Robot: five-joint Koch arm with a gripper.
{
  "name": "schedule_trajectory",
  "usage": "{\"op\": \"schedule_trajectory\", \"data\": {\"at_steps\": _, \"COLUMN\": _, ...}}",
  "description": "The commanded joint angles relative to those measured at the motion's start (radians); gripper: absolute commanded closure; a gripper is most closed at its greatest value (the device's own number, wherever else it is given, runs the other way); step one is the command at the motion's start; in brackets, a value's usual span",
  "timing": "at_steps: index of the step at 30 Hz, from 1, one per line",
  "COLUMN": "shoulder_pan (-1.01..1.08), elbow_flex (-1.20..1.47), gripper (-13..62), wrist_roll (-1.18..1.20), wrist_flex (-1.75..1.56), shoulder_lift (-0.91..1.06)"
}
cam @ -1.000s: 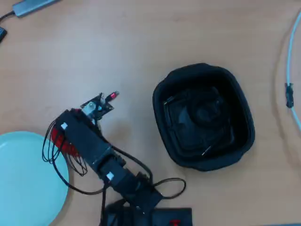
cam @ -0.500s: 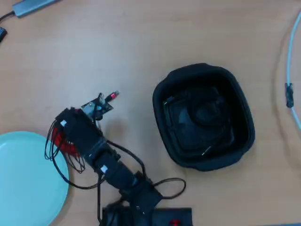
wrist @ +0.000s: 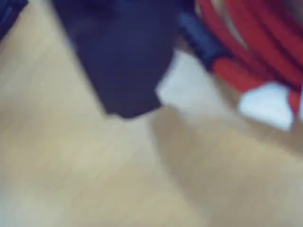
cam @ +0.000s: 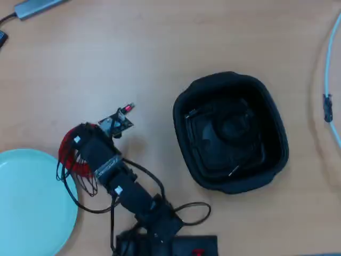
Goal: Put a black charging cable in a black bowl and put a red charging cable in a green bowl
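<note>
one cable looks sorted already: the black charging cable (cam: 224, 140) sits coiled inside the black bowl (cam: 184, 109). we're left with the red charging cable (cam: 68, 153), lying on the table (cam: 160, 48) just beside the green bowl (cam: 26, 202), mostly hidden under the arm from overhead. we reckon it's light and floppy, so the bundle near its white tie (wrist: 267, 104) is the spot to pinch; a single loop would unravel. the wrist view is blurry, and we can't tell whether the gripper (cam: 120, 124) is open or closed. smooth pale wood, probably slippery, with plenty of free room around.
</note>
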Motion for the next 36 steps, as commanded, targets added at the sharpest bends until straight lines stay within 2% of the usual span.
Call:
{"op": "schedule_trajectory", "data": {"at_steps": 1, "shoulder_pan": 0.012, "elbow_flex": -0.002, "gripper": -6.8, "wrist_roll": 0.014, "wrist_flex": -0.091, "shoulder_lift": 0.006}}
{"op": "schedule_trajectory", "data": {"at_steps": 11, "shoulder_pan": 0.014, "elbow_flex": -0.038, "gripper": -5.4, "wrist_roll": 0.084, "wrist_flex": -0.137, "shoulder_lift": 0.006}}
{"op": "schedule_trajectory", "data": {"at_steps": 14, "shoulder_pan": 0.014, "elbow_flex": -0.069, "gripper": -0.4, "wrist_roll": 0.132, "wrist_flex": -0.132, "shoulder_lift": 0.006}}
{"op": "schedule_trajectory", "data": {"at_steps": 16, "shoulder_pan": 0.015, "elbow_flex": -0.072, "gripper": 7.8, "wrist_roll": 0.179, "wrist_flex": -0.135, "shoulder_lift": 0.006}}
{"op": "schedule_trajectory", "data": {"at_steps": 18, "shoulder_pan": 0.017, "elbow_flex": -0.081, "gripper": 21.1, "wrist_roll": 0.235, "wrist_flex": -0.135, "shoulder_lift": 0.006}}
{"op": "schedule_trajectory", "data": {"at_steps": 22, "shoulder_pan": 0.020, "elbow_flex": -0.081, "gripper": 58.4, "wrist_roll": 0.397, "wrist_flex": -0.150, "shoulder_lift": 0.011}}
{"op": "schedule_trajectory", "data": {"at_steps": 23, "shoulder_pan": 0.020, "elbow_flex": -0.084, "gripper": 59.8, "wrist_roll": 0.433, "wrist_flex": -0.160, "shoulder_lift": 0.012}}
{"op": "schedule_trajectory", "data": {"at_steps": 25, "shoulder_pan": 0.026, "elbow_flex": -0.086, "gripper": 53.0, "wrist_roll": 0.485, "wrist_flex": -0.167, "shoulder_lift": 0.015}}
{"op": "schedule_trajectory", "data": {"at_steps": 27, "shoulder_pan": 0.052, "elbow_flex": -0.092, "gripper": 56.9, "wrist_roll": 0.497, "wrist_flex": -0.167, "shoulder_lift": 0.038}}
{"op": "schedule_trajectory", "data": {"at_steps": 29, "shoulder_pan": 0.083, "elbow_flex": -0.112, "gripper": 57.3, "wrist_roll": 0.499, "wrist_flex": -0.158, "shoulder_lift": 0.092}}
{"op": "schedule_trajectory", "data": {"at_steps": 36, "shoulder_pan": 0.048, "elbow_flex": -0.199, "gripper": 57.0, "wrist_roll": 0.491, "wrist_flex": -0.135, "shoulder_lift": 0.451}}
